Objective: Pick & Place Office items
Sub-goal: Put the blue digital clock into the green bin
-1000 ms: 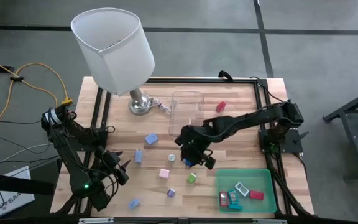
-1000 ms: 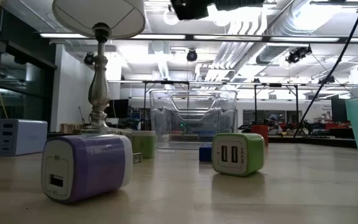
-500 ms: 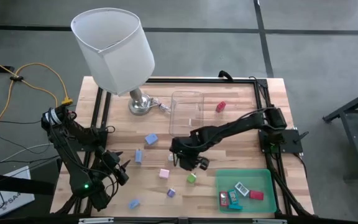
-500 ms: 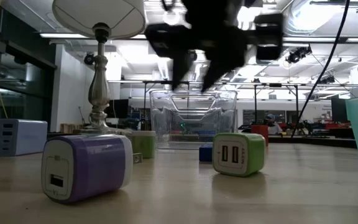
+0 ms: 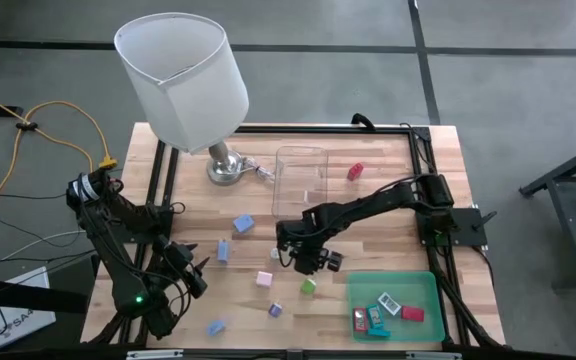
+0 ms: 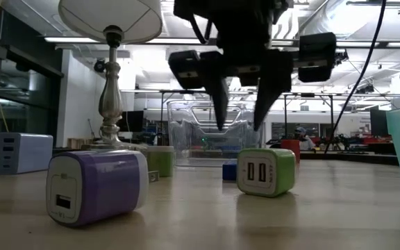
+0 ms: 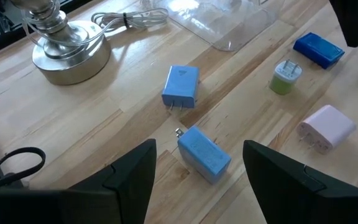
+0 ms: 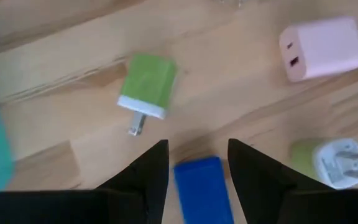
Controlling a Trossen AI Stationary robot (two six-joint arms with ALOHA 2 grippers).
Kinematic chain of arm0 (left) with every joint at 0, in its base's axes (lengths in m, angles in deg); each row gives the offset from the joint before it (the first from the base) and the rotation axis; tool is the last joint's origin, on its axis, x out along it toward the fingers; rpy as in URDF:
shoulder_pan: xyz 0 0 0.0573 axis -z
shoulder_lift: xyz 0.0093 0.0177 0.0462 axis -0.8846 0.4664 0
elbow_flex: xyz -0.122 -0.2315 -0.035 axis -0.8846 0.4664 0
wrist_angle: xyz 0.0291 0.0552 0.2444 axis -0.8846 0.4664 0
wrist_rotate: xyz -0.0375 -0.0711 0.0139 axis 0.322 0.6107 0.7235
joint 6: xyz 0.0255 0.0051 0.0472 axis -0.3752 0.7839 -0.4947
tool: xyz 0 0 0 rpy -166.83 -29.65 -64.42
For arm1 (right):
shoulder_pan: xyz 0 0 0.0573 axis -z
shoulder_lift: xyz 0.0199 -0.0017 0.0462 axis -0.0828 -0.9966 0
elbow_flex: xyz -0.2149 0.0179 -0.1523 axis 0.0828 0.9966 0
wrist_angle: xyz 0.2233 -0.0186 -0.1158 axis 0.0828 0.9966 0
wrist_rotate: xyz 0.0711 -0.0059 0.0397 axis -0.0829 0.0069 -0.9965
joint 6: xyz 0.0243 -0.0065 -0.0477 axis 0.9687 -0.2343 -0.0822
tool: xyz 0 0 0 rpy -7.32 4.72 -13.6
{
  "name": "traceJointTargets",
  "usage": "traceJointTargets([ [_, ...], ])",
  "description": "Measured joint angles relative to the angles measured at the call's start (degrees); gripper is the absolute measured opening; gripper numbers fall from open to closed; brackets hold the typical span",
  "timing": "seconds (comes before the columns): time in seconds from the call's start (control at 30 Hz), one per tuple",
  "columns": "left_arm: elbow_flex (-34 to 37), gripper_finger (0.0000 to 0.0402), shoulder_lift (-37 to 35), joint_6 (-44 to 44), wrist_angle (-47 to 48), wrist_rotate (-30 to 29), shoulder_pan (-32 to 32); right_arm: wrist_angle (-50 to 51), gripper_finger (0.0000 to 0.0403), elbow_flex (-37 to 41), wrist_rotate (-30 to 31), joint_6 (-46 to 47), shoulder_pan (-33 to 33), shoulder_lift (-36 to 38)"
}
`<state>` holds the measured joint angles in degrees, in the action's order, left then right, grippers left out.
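Note:
Small plug-shaped office items lie scattered on the wooden table: blue (image 5: 243, 224), light blue (image 5: 222, 250), pink (image 5: 264, 279), green (image 5: 309, 287), purple (image 5: 275, 310) and red (image 5: 355, 171). My right gripper (image 5: 304, 260) hangs open over a dark blue piece (image 8: 202, 183), one finger on each side, apart from it. In the low view its fingertips (image 6: 240, 114) are well above the table and the blue piece (image 6: 229, 171). My left gripper (image 5: 186, 272) waits open near the table's left near corner, pointing toward a light blue piece (image 7: 204, 157).
A flat green tray (image 5: 423, 283) at the right near corner holds several pieces. A clear plastic box (image 5: 300, 175) stands just beyond the right gripper. A lamp with a white shade (image 5: 183, 70) and metal foot (image 5: 226, 168) occupies the far left. Black rails frame the table.
My right gripper has come down from above toward the dark blue piece and shifted slightly toward the table's left. In the low view it dropped from the picture's top to just above the green piece. No piece has moved.

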<state>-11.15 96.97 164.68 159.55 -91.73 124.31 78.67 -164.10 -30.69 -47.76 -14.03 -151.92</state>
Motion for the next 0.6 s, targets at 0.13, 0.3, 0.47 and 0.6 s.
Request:
traceJointTargets([
  [0.13, 0.0, 0.0232, 0.0, 0.0, -0.1, 0.0, 0.0, -0.6, 0.0152, 0.0, -0.1, -0.3, 0.0, 0.0],
  [0.3, 0.0, 0.0232, 0.0, 0.0, -0.1, 0.0, 0.0, -0.5, 0.017, 0.0, 0.5, 0.3, 0.0, 0.0],
  [0.47, 0.0, 0.0232, 0.0, 0.0, -0.1, 0.0, 0.0, -0.6, 0.0209, 0.2, 0.9, -0.3, 0.0, 0.0],
  [0.6, 0.0, 0.0232, 0.0, 0.0, -0.1, 0.0, 0.0, -0.5, 0.0231, 1.8, 0.9, -2.5, 0.4, 0.0],
])
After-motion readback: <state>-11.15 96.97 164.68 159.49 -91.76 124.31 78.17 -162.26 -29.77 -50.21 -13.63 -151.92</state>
